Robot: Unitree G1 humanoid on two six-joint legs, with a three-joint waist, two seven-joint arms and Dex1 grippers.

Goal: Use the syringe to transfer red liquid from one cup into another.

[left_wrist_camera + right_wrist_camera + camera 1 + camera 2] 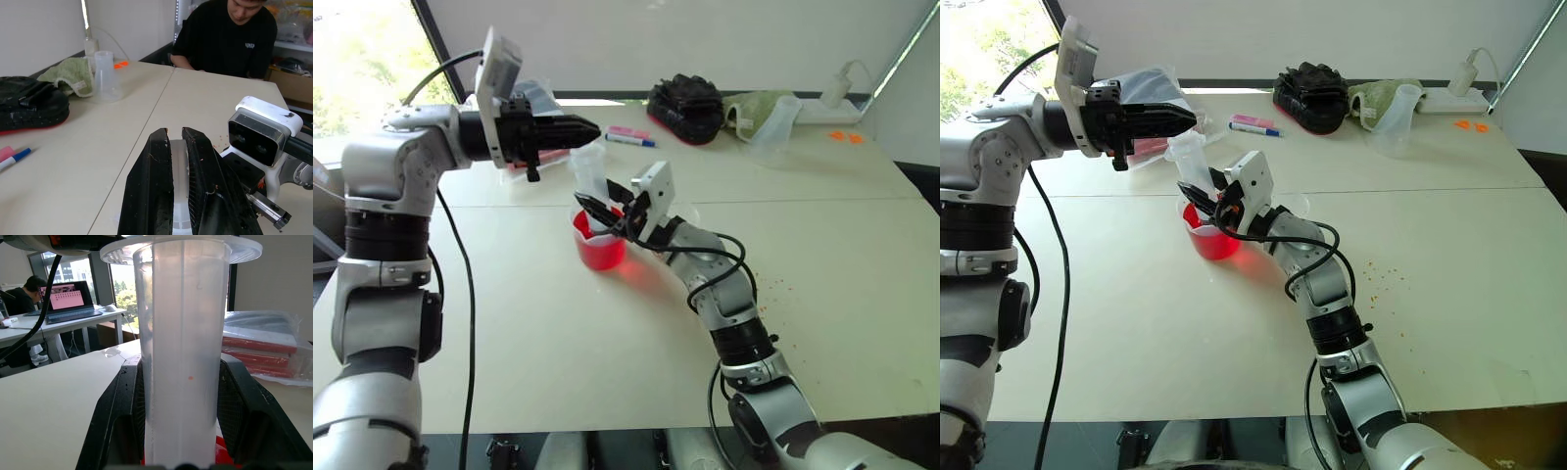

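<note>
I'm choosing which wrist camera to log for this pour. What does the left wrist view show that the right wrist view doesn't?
Left wrist view alone: a cloudy plastic jug, a green cloth, a black pad, a blue marker, and the left gripper shut on the plunger. Right wrist view alone: the right gripper shut on the syringe barrel, a laptop, wrapped red packs. Both show the syringe, the table and a seated person.

Syringe point(183, 352): clear wide barrel, near upright, tip down inside the spouted beaker point(597, 250). Beaker sits mid-bench, holding red liquid point(600, 255). Smaller cup: can't tell where it is.
</note>
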